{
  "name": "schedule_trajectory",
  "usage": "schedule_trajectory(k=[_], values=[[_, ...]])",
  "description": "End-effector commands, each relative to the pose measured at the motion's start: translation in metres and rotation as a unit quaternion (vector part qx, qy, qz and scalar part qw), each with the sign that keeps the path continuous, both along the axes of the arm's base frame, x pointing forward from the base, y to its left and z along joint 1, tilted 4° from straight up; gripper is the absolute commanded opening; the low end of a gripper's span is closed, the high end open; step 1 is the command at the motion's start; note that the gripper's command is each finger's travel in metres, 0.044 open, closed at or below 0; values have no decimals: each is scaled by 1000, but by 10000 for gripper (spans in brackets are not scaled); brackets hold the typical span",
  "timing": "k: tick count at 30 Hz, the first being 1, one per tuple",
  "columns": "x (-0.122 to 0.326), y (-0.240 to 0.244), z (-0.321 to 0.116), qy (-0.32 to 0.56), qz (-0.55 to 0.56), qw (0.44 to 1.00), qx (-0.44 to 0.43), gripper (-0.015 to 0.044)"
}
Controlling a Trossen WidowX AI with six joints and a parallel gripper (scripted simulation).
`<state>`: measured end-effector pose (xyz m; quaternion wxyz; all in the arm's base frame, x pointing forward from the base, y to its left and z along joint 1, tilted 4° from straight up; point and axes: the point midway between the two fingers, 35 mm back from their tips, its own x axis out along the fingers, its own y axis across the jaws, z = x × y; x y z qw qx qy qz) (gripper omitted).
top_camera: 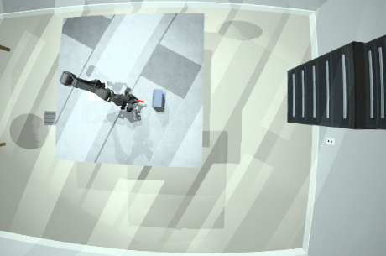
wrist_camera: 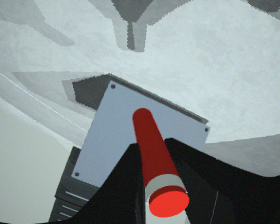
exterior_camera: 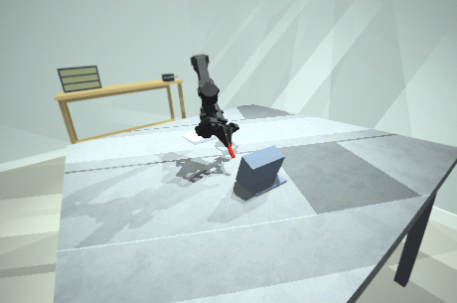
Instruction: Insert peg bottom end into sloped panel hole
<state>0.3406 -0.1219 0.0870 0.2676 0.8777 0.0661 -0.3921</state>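
My gripper [top_camera: 135,101] [exterior_camera: 226,134] [wrist_camera: 151,148] is shut on a round red peg [top_camera: 141,101] [exterior_camera: 230,150] [wrist_camera: 155,151] and holds it in the air, tilted, with its free end pointing towards the sloped panel. The panel [top_camera: 158,99] [exterior_camera: 259,169] [wrist_camera: 118,129] is a blue-grey wedge block on the table, a short way in front of the peg's tip. In the wrist view the peg lies over the panel's face and covers its middle; the hole is not visible.
The grey table [top_camera: 180,142] [exterior_camera: 348,178] carries only the arm, the panel and a small flat white plate near the arm's base. A wooden side table [exterior_camera: 119,89] with a small rack stands behind the arm. Dark cabinets [top_camera: 336,87] stand far to the right in the overhead view.
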Motion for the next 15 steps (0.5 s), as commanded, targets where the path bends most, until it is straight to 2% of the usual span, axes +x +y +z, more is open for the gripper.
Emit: schedule_trajectory(k=[1, 15], values=[[0, 2, 3, -15, 0, 1000, 1, 0], [-2, 7, 4, -48, -1, 999, 5, 0]])
